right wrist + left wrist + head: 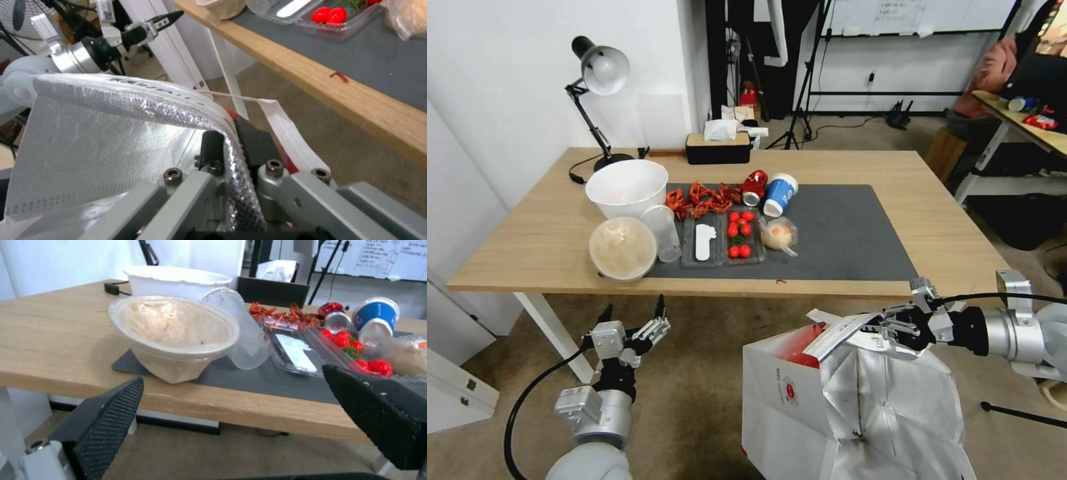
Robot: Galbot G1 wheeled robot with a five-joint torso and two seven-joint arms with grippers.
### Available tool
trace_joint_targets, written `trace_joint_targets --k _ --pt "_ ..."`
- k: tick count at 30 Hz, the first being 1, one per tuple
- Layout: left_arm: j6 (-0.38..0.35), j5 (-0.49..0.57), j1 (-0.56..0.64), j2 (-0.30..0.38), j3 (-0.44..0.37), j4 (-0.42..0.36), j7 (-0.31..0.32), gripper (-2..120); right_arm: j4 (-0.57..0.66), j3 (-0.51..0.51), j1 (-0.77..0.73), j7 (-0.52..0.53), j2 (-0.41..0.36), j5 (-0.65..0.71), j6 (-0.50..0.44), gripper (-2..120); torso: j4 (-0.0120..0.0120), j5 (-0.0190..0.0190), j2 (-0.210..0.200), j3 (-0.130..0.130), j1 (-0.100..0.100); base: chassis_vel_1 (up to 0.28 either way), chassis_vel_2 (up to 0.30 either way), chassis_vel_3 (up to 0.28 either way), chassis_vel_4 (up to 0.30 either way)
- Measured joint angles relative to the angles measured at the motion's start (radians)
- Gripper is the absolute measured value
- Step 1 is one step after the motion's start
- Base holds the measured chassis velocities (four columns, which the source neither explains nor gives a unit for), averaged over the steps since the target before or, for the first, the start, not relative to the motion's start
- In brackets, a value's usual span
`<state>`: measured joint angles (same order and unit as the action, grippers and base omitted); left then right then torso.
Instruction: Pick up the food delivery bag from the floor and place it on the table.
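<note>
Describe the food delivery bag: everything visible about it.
The food delivery bag is a large boxy white bag with a small red logo, red inside its open mouth and crinkled silver foil on its right side. A white strap handle arches loose at the top. It stands upright in front of the table, below the tabletop. The right gripper is shut on the foil top edge; the left gripper hangs open, well clear.
</note>
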<state>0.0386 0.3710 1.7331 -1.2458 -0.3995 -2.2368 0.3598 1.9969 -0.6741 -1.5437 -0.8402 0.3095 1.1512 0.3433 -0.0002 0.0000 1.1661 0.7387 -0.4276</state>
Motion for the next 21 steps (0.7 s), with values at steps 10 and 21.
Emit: trace_joint_targets --k 10,21 --pt "-0.007 -0.001 0.005 0.003 -0.002 -0.003 0.000 100 0.008 -0.003 -0.008 0.005 0.001 0.002 0.000 0 0.0001 0.0000 0.004 0.002 -0.002 0.000 0.000 0.000 0.000" --pt "0.006 -0.008 0.011 0.004 -0.004 -0.004 0.009 100 0.029 -0.027 -0.022 0.010 -0.002 0.025 -0.001 0 0.0000 0.0000 -0.003 -0.001 0.001 0.000 0.000 0.000 0.000"
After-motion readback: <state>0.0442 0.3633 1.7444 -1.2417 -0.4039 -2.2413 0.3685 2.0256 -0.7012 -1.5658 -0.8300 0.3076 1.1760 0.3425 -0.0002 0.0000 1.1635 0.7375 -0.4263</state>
